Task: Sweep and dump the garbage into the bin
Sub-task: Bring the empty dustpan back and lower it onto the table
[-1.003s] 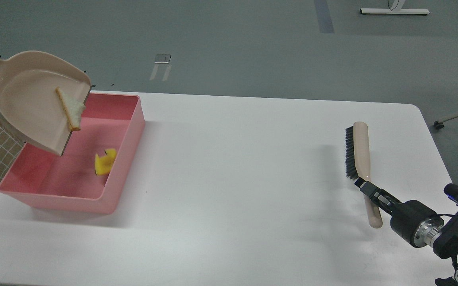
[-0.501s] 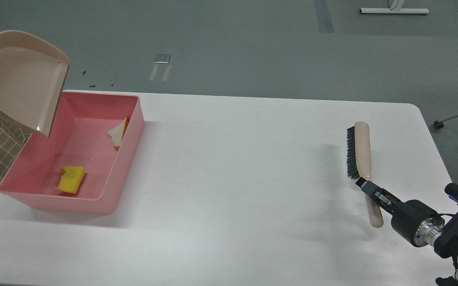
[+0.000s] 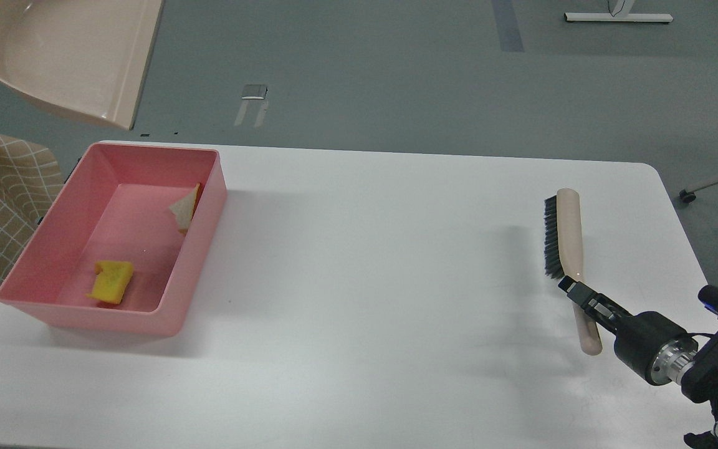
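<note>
Both garbage pieces in the pink bin (image 3: pixel 199 249): yellow sponge chunk (image 3: pixel 111 282) near the front wall, bread slice (image 3: pixel 186 207) against the right wall. Beige dustpan (image 3: pixel 66 53) up top-left, empty. Left gripper out of frame. Right gripper (image 3: pixel 574 291) clamped on brush (image 3: pixel 566 243) handle above the white table (image 3: pixel 384 280).

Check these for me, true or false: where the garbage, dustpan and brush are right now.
1. Both garbage pieces lie in the bin. True.
2. The bread slice is on the table. False: it leans at the bin's right wall.
3. The dustpan holds the yellow chunk. False: the pan is empty, raised above the bin.
4. The brush is held above the table by the right gripper. True.
</note>
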Robot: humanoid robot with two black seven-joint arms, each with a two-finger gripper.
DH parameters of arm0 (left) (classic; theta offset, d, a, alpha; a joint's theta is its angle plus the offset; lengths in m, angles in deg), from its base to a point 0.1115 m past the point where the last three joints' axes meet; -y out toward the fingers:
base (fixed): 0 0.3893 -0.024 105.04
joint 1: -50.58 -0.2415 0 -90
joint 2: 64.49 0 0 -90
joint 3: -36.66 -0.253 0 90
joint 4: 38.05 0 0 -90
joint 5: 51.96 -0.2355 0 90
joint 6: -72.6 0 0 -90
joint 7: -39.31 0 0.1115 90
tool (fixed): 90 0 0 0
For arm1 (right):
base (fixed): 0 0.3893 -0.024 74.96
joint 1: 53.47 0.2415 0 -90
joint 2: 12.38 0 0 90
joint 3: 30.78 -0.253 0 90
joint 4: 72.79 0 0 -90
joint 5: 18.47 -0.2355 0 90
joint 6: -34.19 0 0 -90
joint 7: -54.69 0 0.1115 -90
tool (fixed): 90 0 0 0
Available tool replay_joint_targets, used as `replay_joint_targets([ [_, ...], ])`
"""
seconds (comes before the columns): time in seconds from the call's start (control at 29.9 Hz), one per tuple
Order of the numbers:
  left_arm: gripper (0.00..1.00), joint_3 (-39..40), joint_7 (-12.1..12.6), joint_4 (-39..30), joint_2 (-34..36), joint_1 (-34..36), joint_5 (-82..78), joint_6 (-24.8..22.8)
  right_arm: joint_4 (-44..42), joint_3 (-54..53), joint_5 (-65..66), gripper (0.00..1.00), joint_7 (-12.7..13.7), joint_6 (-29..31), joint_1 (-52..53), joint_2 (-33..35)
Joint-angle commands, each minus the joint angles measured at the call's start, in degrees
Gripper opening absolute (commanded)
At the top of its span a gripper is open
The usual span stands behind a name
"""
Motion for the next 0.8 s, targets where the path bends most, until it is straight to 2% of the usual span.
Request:
replay_joint_targets([
  [0.0,0.0,-1.3,0.0,-1.8,-5.6,-0.4,0.2,-0.1,0.0,0.0,-0.1,0.25,0.0,0.0,0.8,0.2],
  [0.13,0.0,-2.5,0.0,-4.4,-9.3,-0.5,-0.1,0.8,0.0,0.0,-0.2,0.25,0.0,0.0,1.1,0.4],
  [0.27,0.0,-4.9,0.0,-5.7,-15.4,-0.1,-0.2,6.4,0.0,-0.1,-0.2,0.26,0.0,0.0,1.2,0.4],
  [0.47,0.0,-5.3,0.0,-5.7,-20.9,0.2,-4.8,10.4,0.0,-0.1,-0.2,0.25,0.0,0.0,1.4,0.4],
  [0.5,0.0,-5.3,0.0,-5.7,-23.1,0.2,-7.1,13.1,0.0,-0.1,-0.2,0.25,-0.1,0.0,1.3,0.4],
  [0.53,0.0,-5.5,0.7,-5.7,-25.6,0.3,-9.4,16.0,0.0,-0.1,-0.2,0.25,-0.1,0.0,1.3,0.4],
  [0.64,0.0,-6.9,3.7,-6.4,-30.2,0.6,-11.8,19.1,0.0,-0.1,-0.2,0.25,-0.1,0.0,1.4,0.3],
  [0.77,0.0,-8.3,4.5,-8.6,-32.2,0.2,-12.0,19.8,-0.1,0.0,-0.2,0.25,-0.1,0.0,1.9,0.4],
])
